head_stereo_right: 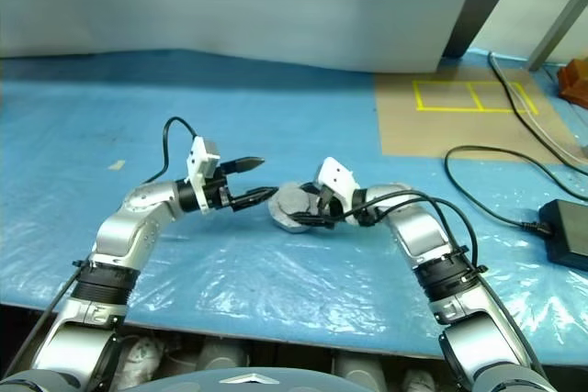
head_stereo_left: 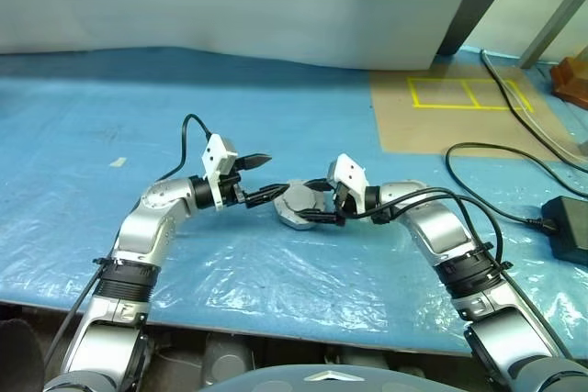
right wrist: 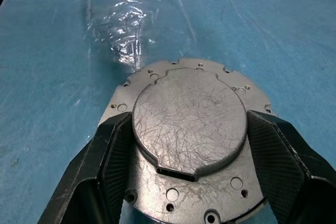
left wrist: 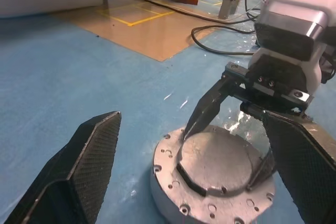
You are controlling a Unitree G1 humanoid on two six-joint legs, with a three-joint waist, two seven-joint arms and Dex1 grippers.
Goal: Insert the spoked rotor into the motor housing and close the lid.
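Right gripper (right wrist: 184, 174): fingers clasp the lid (right wrist: 189, 127) from opposite sides, smooth grey face up.
Left gripper (left wrist: 197, 182): fingers spread wide, holding nothing, both to the left of the assembly.
Lid: seated on the motor housing (right wrist: 152, 80), whose flange of screw holes rings it.
Housing: rests on the blue plastic sheet (head_stereo_left: 110, 135), between both arms.
Background: black cables (head_stereo_left: 496, 158), cardboard with yellow tape (head_stereo_left: 459, 117).

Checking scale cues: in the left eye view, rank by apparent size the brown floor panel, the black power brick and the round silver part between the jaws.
1. Brown floor panel
2. Round silver part
3. Black power brick, cut by the frame edge, so close to the silver part and unsure.
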